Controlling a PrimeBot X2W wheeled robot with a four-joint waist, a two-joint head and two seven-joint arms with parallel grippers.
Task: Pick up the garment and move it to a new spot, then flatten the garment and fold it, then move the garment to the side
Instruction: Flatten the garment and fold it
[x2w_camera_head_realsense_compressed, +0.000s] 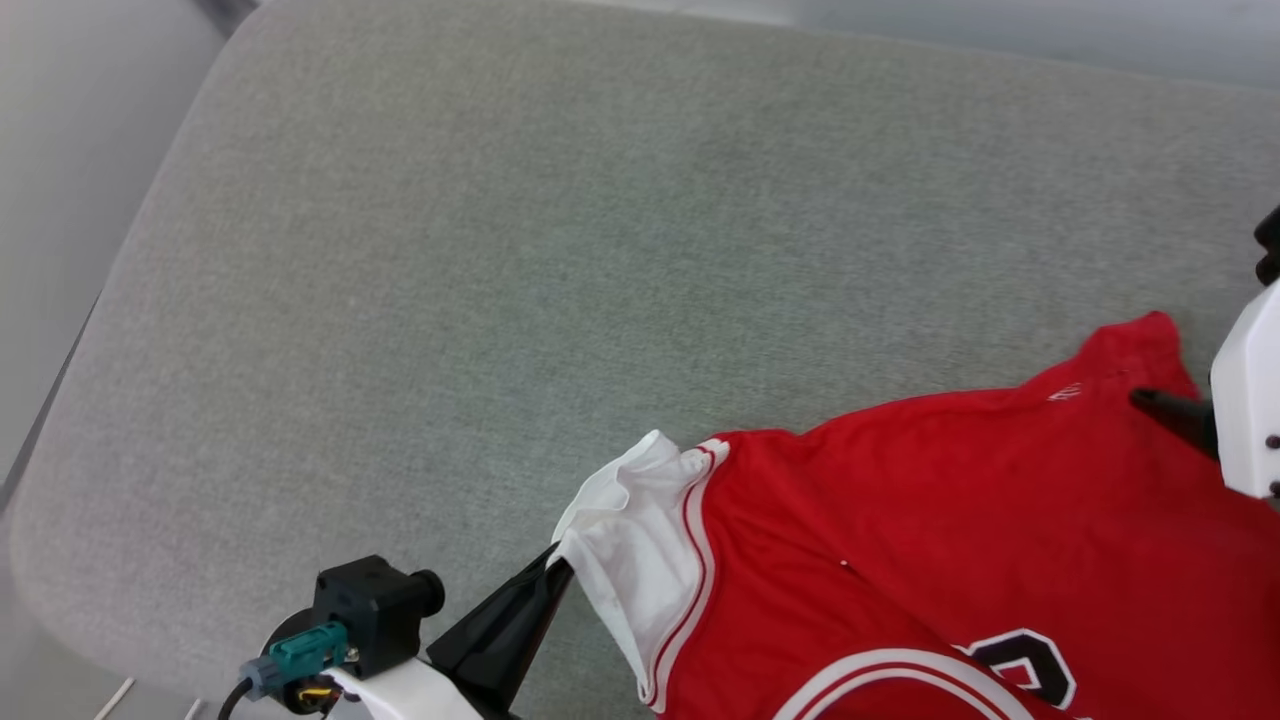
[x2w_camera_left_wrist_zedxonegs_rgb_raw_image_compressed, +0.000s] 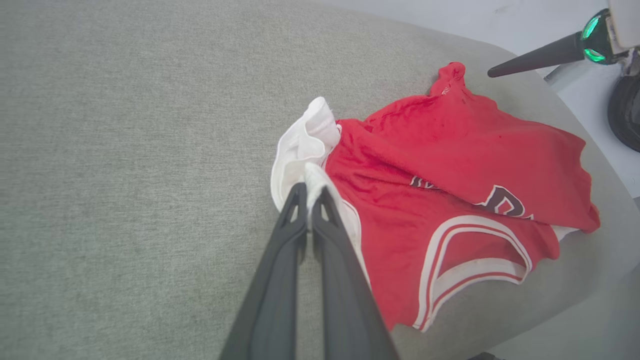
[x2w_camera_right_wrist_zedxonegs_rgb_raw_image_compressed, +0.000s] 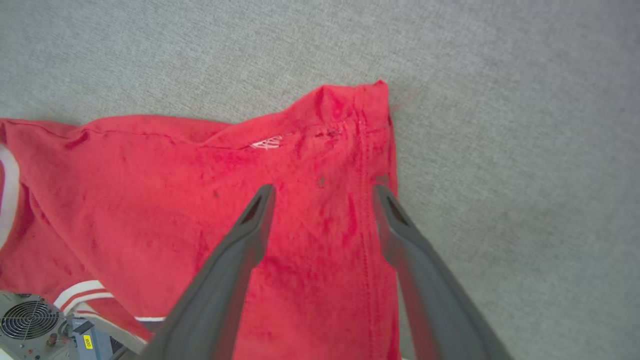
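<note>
left hand (x2w_camera_left_wrist_zedxonegs_rgb_raw_image_compressed: 310, 192) pinches garment (x2w_camera_left_wrist_zedxonegs_rgb_raw_image_compressed: 450, 150) sleeve; right hand (x2w_camera_right_wrist_zedxonegs_rgb_raw_image_compressed: 324, 189) spread over corner

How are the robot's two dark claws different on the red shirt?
The left gripper has its two long dark fingers pinched together; the right gripper has them spread apart. The left gripper clamps the white sleeve of the red jersey T-shirt; the right gripper is open over its red cloth, clamping nothing. Both have dark pointed fingers above the grey cushion.

Red jersey-style T-shirt (x2w_camera_head_realsense_compressed: 900, 500): white sleeve, red-and-white striped trim, black lettering outlined white. Pale grey-green fabric cushion (x2w_camera_head_realsense_compressed: 450, 250): plain.
</note>
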